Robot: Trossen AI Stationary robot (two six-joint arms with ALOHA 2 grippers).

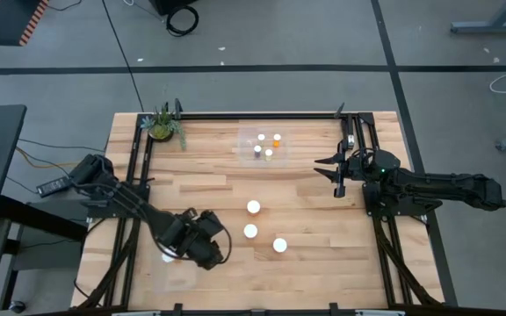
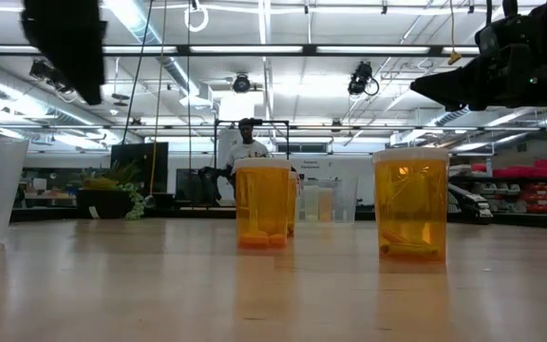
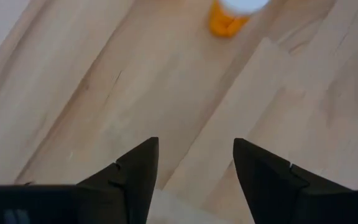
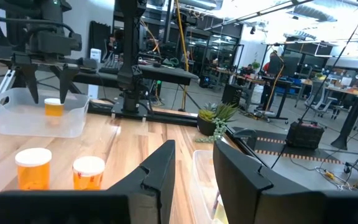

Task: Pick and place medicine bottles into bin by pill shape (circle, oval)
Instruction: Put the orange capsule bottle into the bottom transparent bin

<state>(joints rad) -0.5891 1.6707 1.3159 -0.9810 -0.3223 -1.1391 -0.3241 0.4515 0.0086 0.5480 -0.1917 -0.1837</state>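
Observation:
Three orange medicine bottles with white caps stand upright on the wooden table: [image 1: 253, 207], [image 1: 250, 231], [image 1: 280, 245]. All of them show in the low view [image 2: 264, 204] [image 2: 411, 204]. My left gripper [image 1: 172, 253] [image 3: 194, 149] is open and empty, pointing down above the table just right of a clear bin [image 4: 36, 118] at the near left. One bottle [image 4: 53, 107] stands in that bin. My right gripper [image 1: 328, 175] [image 4: 194, 152] is open and empty, held above the table's right side and pointing toward the left.
A second clear bin [image 1: 262, 147] with a few bottles stands at the far middle. A small green potted plant [image 1: 162, 123] stands at the far left corner. Black rails [image 1: 139, 175] run along both sides. A person [image 2: 245, 142] sits in the room behind.

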